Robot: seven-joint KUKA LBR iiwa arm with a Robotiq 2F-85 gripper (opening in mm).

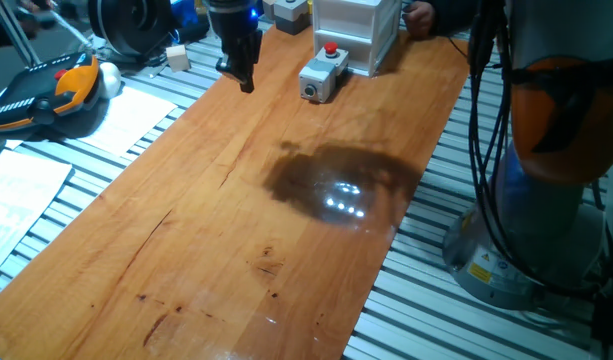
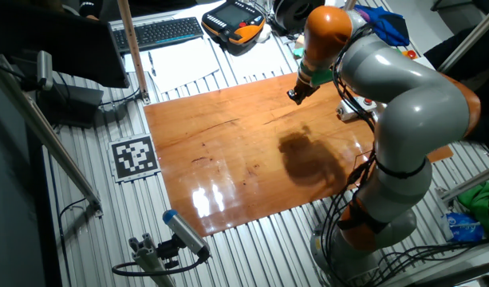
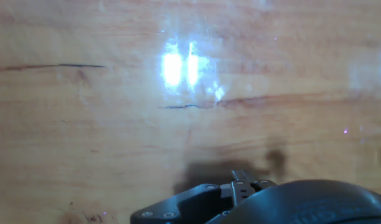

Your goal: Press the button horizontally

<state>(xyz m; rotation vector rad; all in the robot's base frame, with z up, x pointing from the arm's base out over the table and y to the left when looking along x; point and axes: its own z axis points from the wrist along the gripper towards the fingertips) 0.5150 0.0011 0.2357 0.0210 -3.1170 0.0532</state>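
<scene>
The button (image 1: pixel 323 76) is a small light-grey box with a red round cap on top and a dark round part on its near end face. It sits at the far end of the wooden table (image 1: pixel 216 260), just in front of a white drawer box (image 1: pixel 356 28). My gripper (image 1: pixel 245 84) hangs over the table to the left of the button, apart from it and pointing down. It also shows in the other fixed view (image 2: pixel 294 96), where my arm partly hides the button. The hand view shows only bare wood (image 3: pixel 178 137) and the hand's dark body; no fingertip gap shows.
A small box with a dark base (image 1: pixel 291 12) stands at the far edge beside the drawer box. A teach pendant (image 1: pixel 46 95) and papers (image 1: pixel 26 185) lie left of the table. The robot base (image 1: pixel 546 200) and cables stand at the right.
</scene>
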